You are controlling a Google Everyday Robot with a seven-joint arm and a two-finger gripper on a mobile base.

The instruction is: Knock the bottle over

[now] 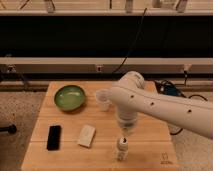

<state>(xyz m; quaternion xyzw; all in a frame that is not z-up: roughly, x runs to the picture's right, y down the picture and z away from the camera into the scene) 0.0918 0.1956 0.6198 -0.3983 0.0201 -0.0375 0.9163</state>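
Camera view, single vantage over a pale wooden butcher-block table.

White, smooth-shelled robot arm reaching in from the right, wrist bent downward. Gripper hanging well above the near-centre of the tabletop, pointing down. Finger spread: cannot tell.

Directly beneath the gripper, just beside its tip and possibly touching: small, narrow, whitish plastic bottle with pale top and pale label. Upright, near the front edge. Contact or gap not resolvable.

Step in hand, as judged: approach essentially complete, strike not yet made, bottle not yet toppled. Next move likely calls for a short sideways sweep against the upper part of the bottle, high enough to tip rather than slide it. Light, slim, tall form; should topple easily. Risk of rolling toward the front edge once down.

Behind and left of the gripper: translucent white plastic cup, thin-walled, open-topped. Further left: round glossy green bowl, shallow. Left of the gripper at about its own level: flat pale rectangular block, sponge-like, matte. Beyond it: flat black smartphone, face smooth and dark.
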